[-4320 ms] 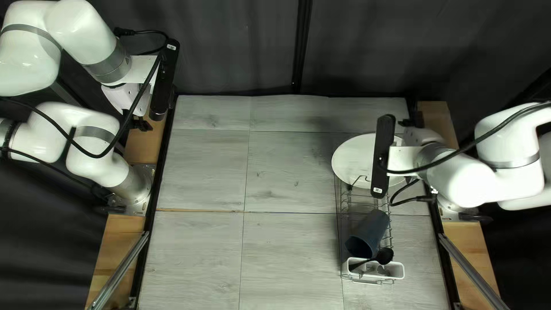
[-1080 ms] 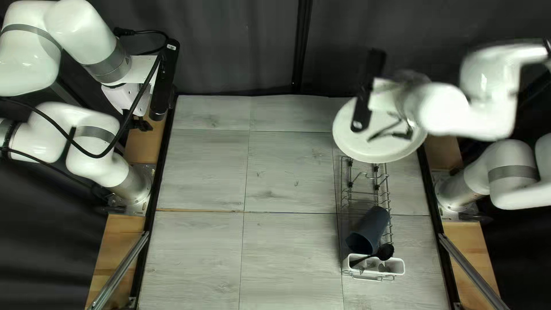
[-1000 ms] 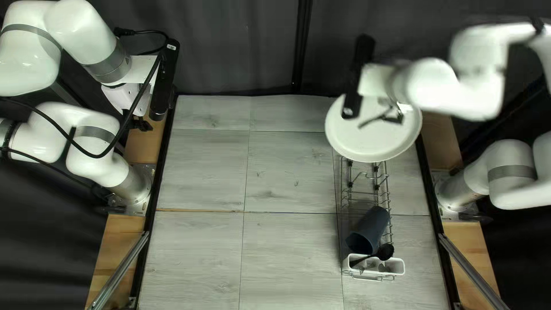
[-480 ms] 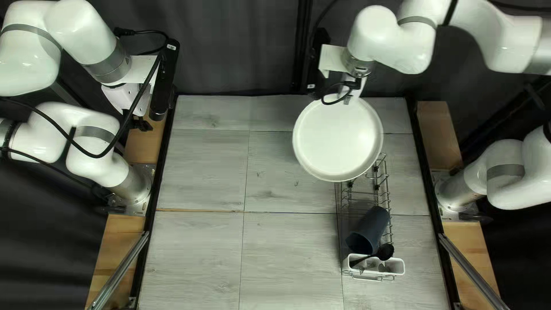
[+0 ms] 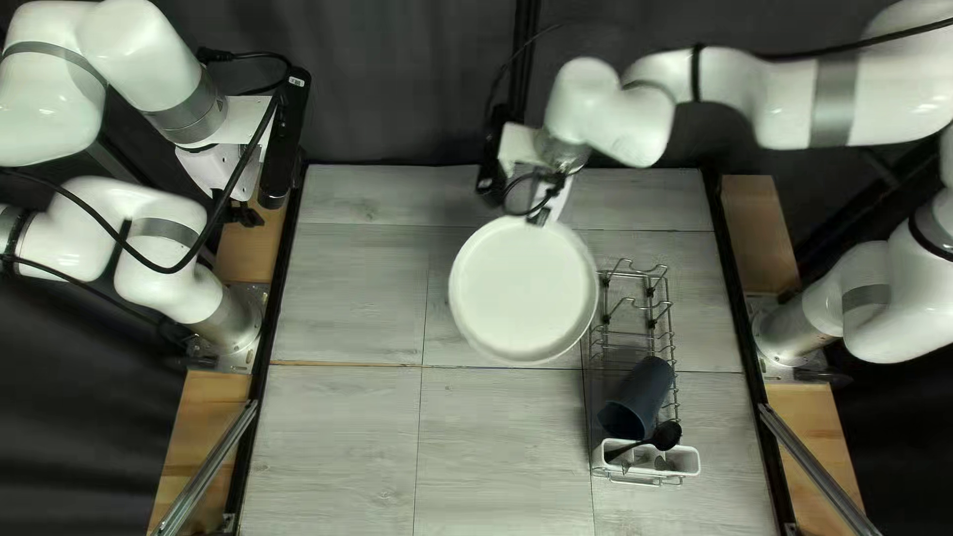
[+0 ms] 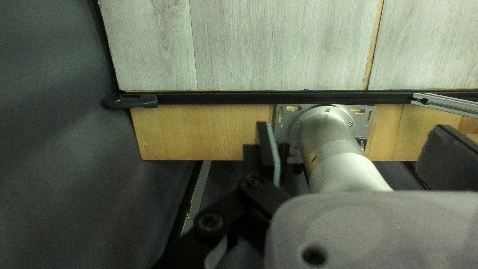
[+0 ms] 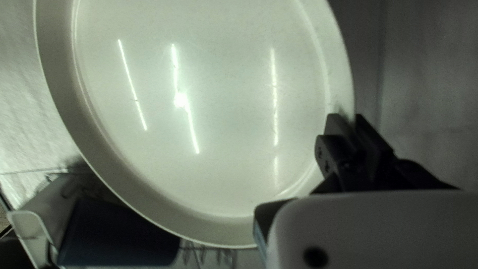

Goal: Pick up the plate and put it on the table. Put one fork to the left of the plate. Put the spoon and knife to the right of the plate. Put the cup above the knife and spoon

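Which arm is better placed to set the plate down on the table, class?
Right, I'd judge. The right gripper is shut on the rim of the plate, which is over the table. The left gripper is empty, off by the table's left edge.

2 glossy white arms (image 5: 635,121), grey bands (image 5: 834,99), black cables (image 5: 167,269)

robot lab, i'd say: my two white arms (image 5: 144,55) bolted at opposite sides of table (image 5: 338,427), dark curtain (image 5: 397,79) behind, metal rails (image 5: 206,467) over bare wooden boards (image 5: 756,228).
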{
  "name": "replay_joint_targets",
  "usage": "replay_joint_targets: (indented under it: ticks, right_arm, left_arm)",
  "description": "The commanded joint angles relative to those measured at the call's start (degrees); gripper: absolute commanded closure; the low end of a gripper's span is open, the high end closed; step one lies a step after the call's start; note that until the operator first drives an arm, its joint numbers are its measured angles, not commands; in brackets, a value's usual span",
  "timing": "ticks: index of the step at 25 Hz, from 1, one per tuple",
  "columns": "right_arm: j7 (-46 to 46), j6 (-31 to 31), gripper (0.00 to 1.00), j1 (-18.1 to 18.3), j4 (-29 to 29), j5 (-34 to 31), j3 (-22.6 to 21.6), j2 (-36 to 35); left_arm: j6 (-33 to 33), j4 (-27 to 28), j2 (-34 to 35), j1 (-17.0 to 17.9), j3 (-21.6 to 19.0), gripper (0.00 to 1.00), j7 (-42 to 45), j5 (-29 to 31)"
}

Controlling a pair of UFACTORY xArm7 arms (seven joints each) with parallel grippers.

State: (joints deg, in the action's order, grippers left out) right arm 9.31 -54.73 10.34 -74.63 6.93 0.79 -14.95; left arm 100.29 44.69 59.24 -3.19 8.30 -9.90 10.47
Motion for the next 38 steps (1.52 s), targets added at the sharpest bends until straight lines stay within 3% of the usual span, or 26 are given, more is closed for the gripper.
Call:
replay_joint_targets:
  ticks: [1,12,20,21,22,23,28,31,38]
  right_arm:
    - [1.92,3.54,1.0,0.08,-2.53,1.91,-1.27,-5.91]
    - [7.78,7.03,1.0,1.8,-6.96,5.93,-4.1,-15.69]
    - [10.1,7.0,1.0,2.74,-8.92,6.21,-4.49,-18.72]
    - [10.25,6.97,0.9,2.8,-9.07,6.23,-4.51,-18.9]
    - [10.52,7.02,0.42,2.91,-9.38,6.2,-4.51,-19.34]
    - [10.62,7.09,0.02,2.93,-9.46,6.12,-4.47,-19.49]
    - [9.33,8.06,0.0,2.17,-7.4,4.43,-3.24,-17.35]
    - [6.42,8.08,0.0,0.68,-3.49,1.38,-1.62,-12.3]
    - [-9.63,0.78,0.0,-6.09,7.49,-16.1,-1.12,6.08]
  left_arm:
    - [0.0,0.0,0.0,0.0,0.0,0.0,0.0,0.0]
    - [0.0,0.0,0.0,0.0,0.0,0.0,0.0,0.0]
    - [0.0,0.0,0.0,0.0,0.0,0.0,0.0,0.0]
    - [0.0,0.0,0.0,0.0,0.0,0.0,0.0,0.0]
    - [0.0,0.0,0.0,0.0,0.0,0.0,0.0,0.0]
    - [0.0,0.0,0.0,0.0,0.0,0.0,0.0,0.0]
    - [0.0,0.0,0.0,0.0,0.0,0.0,0.0,0.0]
    - [0.0,0.0,0.0,0.0,0.0,0.0,0.0,0.0]
    - [0.0,0.0,0.0,0.0,0.0,0.0,0.0,0.0]
